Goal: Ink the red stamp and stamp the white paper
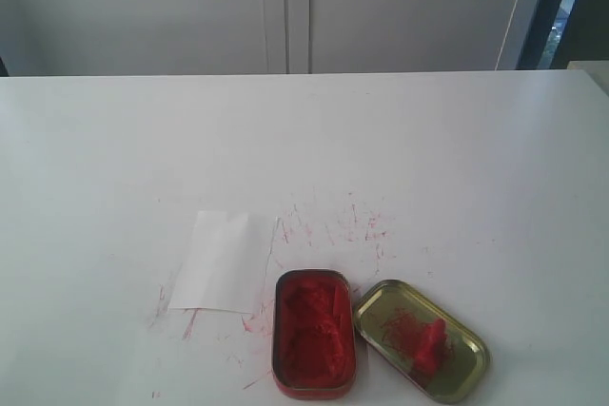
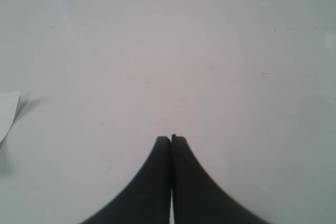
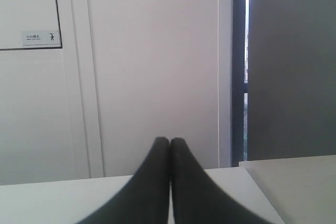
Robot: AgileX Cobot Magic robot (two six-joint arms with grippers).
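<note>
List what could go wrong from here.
The red stamp is small and lies in the smeared gold lid; a grasp may slip or drag the lid. Nothing pins the white paper near the ink tin, so it could shift or lift with the stamp.

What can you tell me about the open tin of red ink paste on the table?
The red ink tin is an oblong metal box with rounded corners, a red outer wall and a dull metal rim. Its lid is off and it is filled with lumpy, glossy red paste. It sits flat on the white table, just right of the white paper without touching it. The gold lid lies against or very near its right side.
</note>
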